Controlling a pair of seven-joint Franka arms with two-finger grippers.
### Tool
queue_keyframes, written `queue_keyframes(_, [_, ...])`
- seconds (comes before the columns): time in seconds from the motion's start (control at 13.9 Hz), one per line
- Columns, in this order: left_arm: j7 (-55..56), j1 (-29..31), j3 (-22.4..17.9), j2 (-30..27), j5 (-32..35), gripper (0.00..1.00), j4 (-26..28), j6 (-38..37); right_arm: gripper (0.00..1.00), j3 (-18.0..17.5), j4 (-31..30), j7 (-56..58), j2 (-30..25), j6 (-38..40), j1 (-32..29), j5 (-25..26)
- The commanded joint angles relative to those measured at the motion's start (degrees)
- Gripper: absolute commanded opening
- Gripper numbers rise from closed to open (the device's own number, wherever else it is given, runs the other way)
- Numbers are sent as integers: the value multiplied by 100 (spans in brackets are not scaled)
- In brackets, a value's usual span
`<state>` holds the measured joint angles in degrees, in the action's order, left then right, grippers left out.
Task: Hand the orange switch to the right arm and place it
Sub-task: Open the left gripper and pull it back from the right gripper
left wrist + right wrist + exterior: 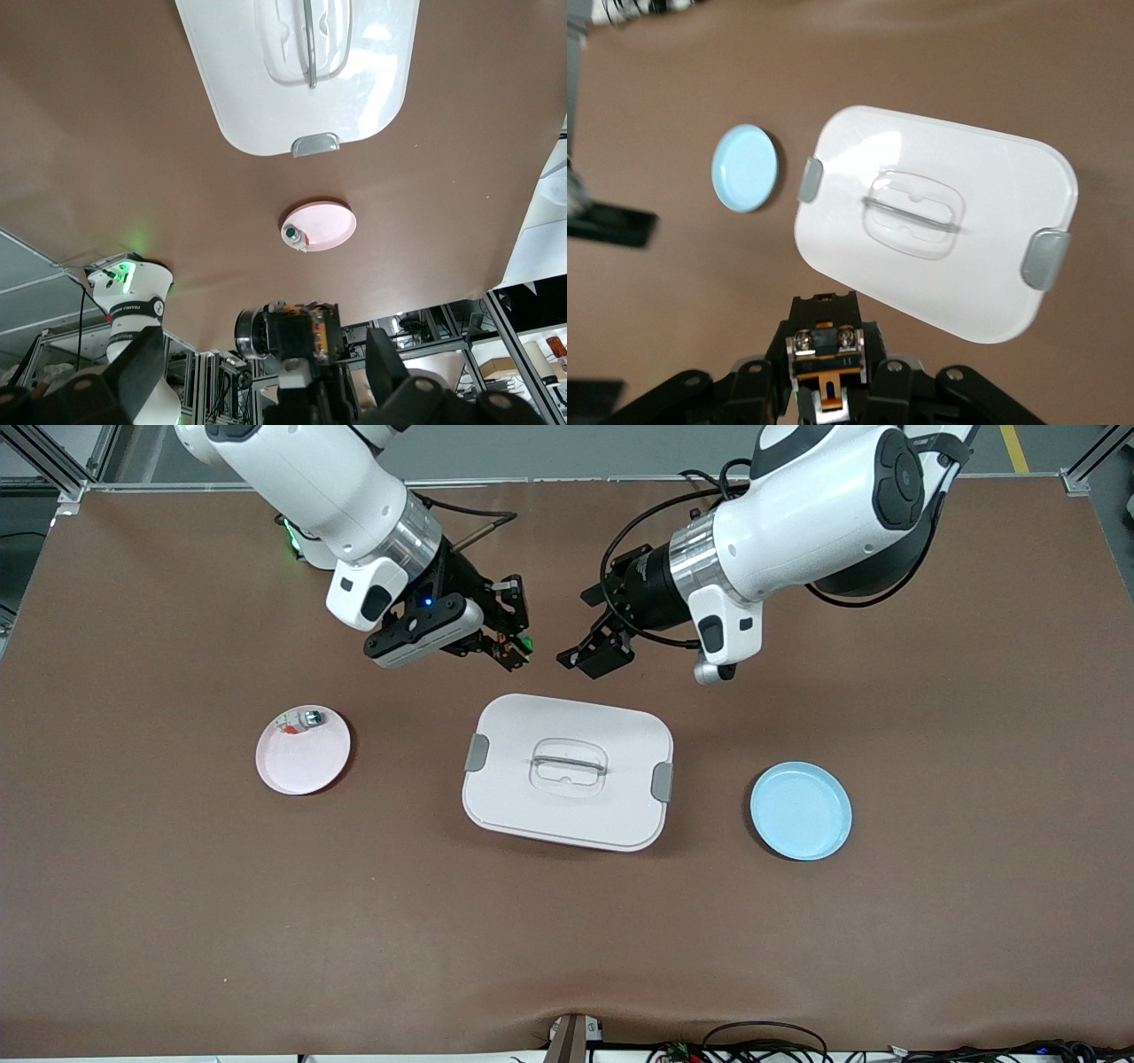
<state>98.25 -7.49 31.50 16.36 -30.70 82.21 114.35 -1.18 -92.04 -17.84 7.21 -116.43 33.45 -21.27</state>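
Brown counter carries, nearest the camera, a blue plate toward the left arm's end, a white lidded box in the middle, and a pink plate toward the right arm's end with a small white-and-silver piece on its rim. Above the bare counter just farther than the box, the right claw is clamped tight on the orange switch, a black block with an orange band. Close beside it, facing it, the left claw hangs wide open, holding nothing.
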Motion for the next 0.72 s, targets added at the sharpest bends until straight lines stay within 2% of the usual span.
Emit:
queue_keyframes(0.0, [54,19,5,-72,265,100,23,0,0,-58,116,692,18,540,-303,184])
queue_keyframes(0.29, [28,115,5,-177,512,100,233,-27,0,-58,89,1781,0,1252,-690,430])
queue_keyframes(0.65, [10,265,5,-397,617,100,559,-62,0,-58,46,3020,-26,1851,-954,1150])
